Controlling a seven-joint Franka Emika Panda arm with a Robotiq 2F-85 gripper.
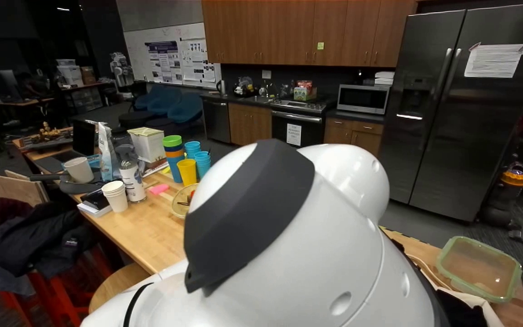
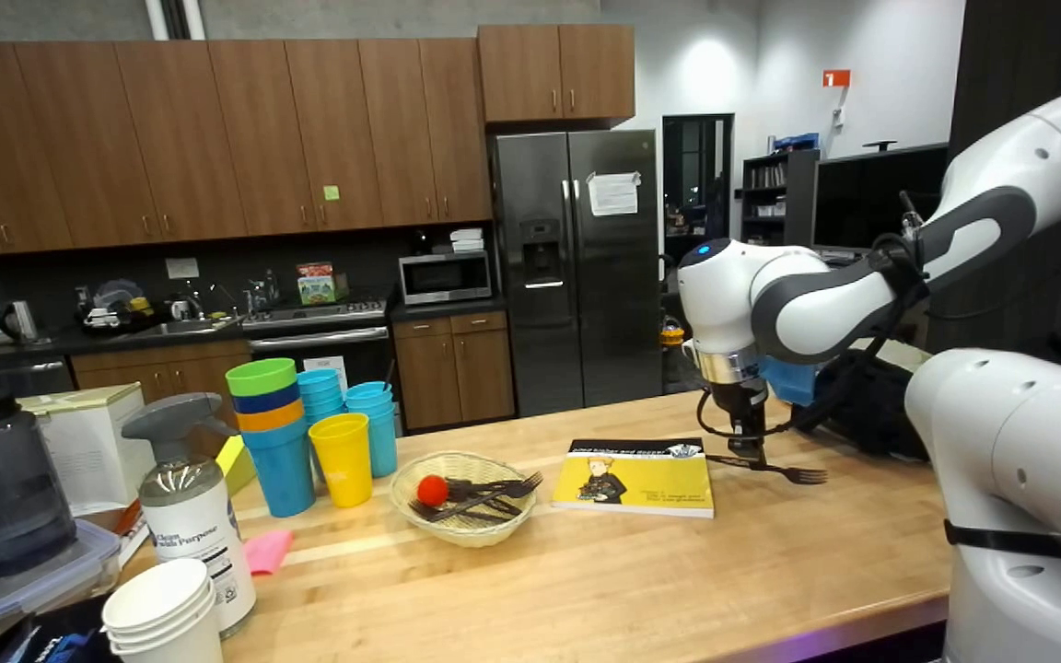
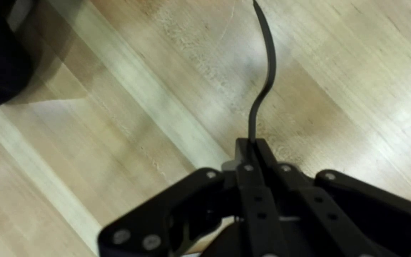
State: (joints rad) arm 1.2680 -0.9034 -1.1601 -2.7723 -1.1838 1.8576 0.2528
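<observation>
My gripper [image 3: 251, 141] points down over the wooden table, its fingertips shut on a dark fork [image 3: 270, 53]. In the wrist view the fork is seen edge-on, a thin curved strip running from the fingertips to the top edge. In an exterior view the gripper [image 2: 750, 456] grips the fork [image 2: 804, 475] about mid-handle. Its tines face right and its handle end reaches left toward a yellow book [image 2: 634, 481]. Fork and tabletop are very close; whether they touch I cannot tell. The arm [image 1: 298, 254] hides the gripper in an exterior view.
Left of the book, a woven basket [image 2: 471, 537] holds dark cutlery and a red ball [image 2: 432, 490]. Stacked cups [image 2: 282, 470], a yellow cup [image 2: 343, 460] and a spray bottle [image 2: 194, 534] stand farther left. A black bag [image 2: 871, 405] lies behind the gripper. A lidded container [image 1: 479, 268] sits elsewhere.
</observation>
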